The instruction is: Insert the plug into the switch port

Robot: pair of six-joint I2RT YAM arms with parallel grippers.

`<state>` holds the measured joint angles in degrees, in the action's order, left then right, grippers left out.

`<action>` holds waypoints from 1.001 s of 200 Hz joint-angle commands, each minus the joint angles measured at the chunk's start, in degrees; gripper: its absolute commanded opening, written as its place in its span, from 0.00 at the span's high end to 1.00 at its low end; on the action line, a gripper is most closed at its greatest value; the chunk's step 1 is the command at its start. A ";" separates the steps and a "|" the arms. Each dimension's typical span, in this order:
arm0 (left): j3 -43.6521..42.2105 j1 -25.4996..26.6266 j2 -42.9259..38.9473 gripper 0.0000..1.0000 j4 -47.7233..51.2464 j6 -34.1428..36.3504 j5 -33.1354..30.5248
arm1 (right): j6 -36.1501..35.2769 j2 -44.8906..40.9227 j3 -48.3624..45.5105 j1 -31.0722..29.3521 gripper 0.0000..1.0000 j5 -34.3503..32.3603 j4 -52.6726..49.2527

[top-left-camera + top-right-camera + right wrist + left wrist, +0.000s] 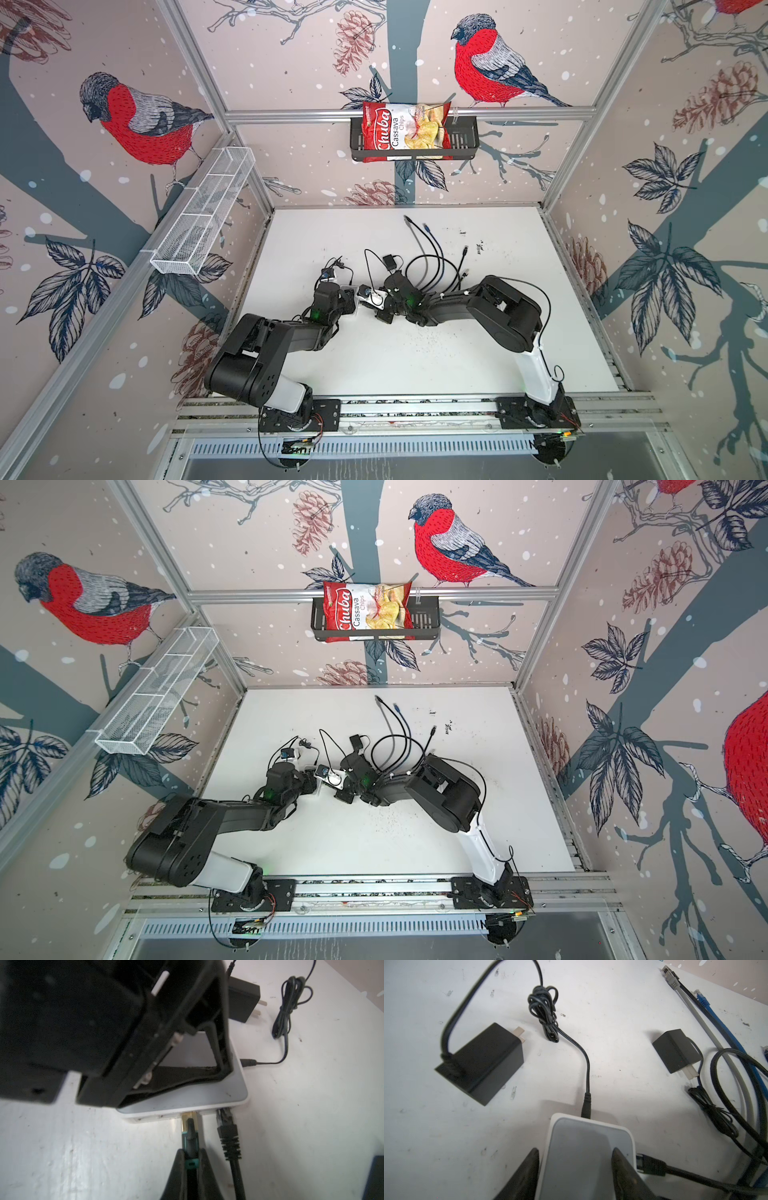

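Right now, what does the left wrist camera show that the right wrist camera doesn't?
Only left wrist: a grey cable and a blue cable lying loose, and a second adapter seen whole. Only right wrist: the right gripper shut on the gold-tipped plug, its tip at a port of the switch. Both: the white switch, the left gripper over it, a black plug already in a port, and the power adapter with its cord.
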<state>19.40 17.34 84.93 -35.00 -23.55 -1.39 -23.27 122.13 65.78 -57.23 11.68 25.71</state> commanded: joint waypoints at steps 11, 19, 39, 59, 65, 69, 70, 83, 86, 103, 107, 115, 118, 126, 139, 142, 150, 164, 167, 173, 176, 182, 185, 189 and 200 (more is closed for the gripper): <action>2.12 0.86 -1.37 0.41 2.44 -0.10 14.75 | -2.47 -1.40 -1.80 -0.99 1.00 0.93 9.18; 2.34 0.70 -1.79 0.40 2.90 0.19 14.21 | -2.65 -1.58 -2.17 -0.96 1.00 0.16 8.89; 3.16 0.18 -2.73 0.37 4.60 0.30 12.59 | -2.75 -1.84 -2.91 -0.78 0.99 -1.21 8.50; 3.79 -0.10 -3.66 0.34 6.02 0.41 11.21 | -2.96 -1.98 -3.45 -0.52 0.97 -2.07 8.07; 3.96 -0.07 -3.86 0.33 6.43 0.37 10.55 | -3.00 -1.97 -3.53 -0.51 0.97 -2.20 7.96; 3.98 -0.12 -4.04 0.33 6.75 0.39 10.18 | -3.07 -1.97 -3.55 -0.51 0.97 -2.36 7.78; 4.02 -0.16 -4.05 0.33 6.77 0.37 10.09 | -3.09 -1.97 -3.55 -0.51 0.97 -2.41 7.77; 4.30 -0.20 -4.32 0.32 7.93 0.15 8.79 | -3.09 -1.98 -3.55 -0.27 0.96 -2.55 7.57; 4.41 -0.16 -4.33 0.31 8.25 0.09 8.39 | -3.10 -1.96 -3.55 -0.32 0.96 -2.54 7.52; 4.77 -0.19 -4.24 0.30 9.90 0.08 6.70 | -3.10 -1.83 -3.55 -0.32 0.96 -2.67 7.42; 4.83 -0.24 -4.24 0.30 9.97 0.01 6.50 | -3.10 -1.81 -3.56 -0.25 0.96 -2.67 7.35; 4.78 -0.21 -4.22 0.29 10.25 -0.04 6.11 | -3.10 -1.72 -3.63 -0.24 0.96 -2.58 7.37; 4.83 -0.25 -4.16 0.29 10.36 -0.04 5.94 | -3.10 -1.70 -3.64 -0.21 0.96 -2.55 7.40; 4.92 -0.29 -3.94 0.28 10.65 -0.27 5.43 | -3.06 -1.63 -3.64 -0.28 0.96 -2.57 7.32; 5.04 -0.27 -3.57 0.27 10.99 -0.49 4.61 | -2.93 -1.50 -3.68 -0.25 0.96 -2.71 7.39; 5.01 -0.29 -3.43 0.26 10.96 -0.60 4.49 | -2.89 -1.46 -3.66 -0.32 0.95 -2.71 7.42; 5.05 -0.29 -3.28 0.26 10.99 -0.83 3.97 | -2.80 -1.44 -3.67 -0.31 0.95 -2.72 7.40; 5.12 -0.29 -2.95 0.23 10.92 -1.09 3.35 | -2.75 -1.30 -3.61 -0.32 0.95 -2.72 7.45; 5.20 -0.28 -2.93 0.23 10.91 -1.15 3.18 | -2.75 -1.28 -3.56 -0.33 0.95 -2.76 7.49; 5.30 -0.29 -2.84 0.22 10.98 -1.18 2.85 | -2.75 -1.16 -3.48 -0.28 0.95 -2.68 7.43; 5.38 -0.29 -2.77 0.21 10.98 -1.15 2.76 | -2.70 -1.15 -3.40 -0.27 0.95 -2.71 7.42; 5.45 -0.24 -2.83 0.20 10.96 -1.20 2.53 | -2.75 -1.02 -3.25 -0.27 0.95 -2.72 7.21; 5.54 -0.28 -2.84 0.20 10.93 -1.15 2.34 | -2.79 -0.95 -3.16 -0.25 0.95 -2.67 7.16; 5.54 -0.29 -2.84 0.20 10.92 -1.16 2.19 | -2.81 -0.85 -3.07 -0.31 0.95 -2.65 7.02; 5.81 -0.26 -2.92 0.19 11.09 -1.38 1.42 | -2.76 -0.67 -2.82 -0.26 0.94 -2.76 6.83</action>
<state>24.51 17.08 82.00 -24.21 -24.23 1.39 -25.61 120.99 62.28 -57.45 8.84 30.33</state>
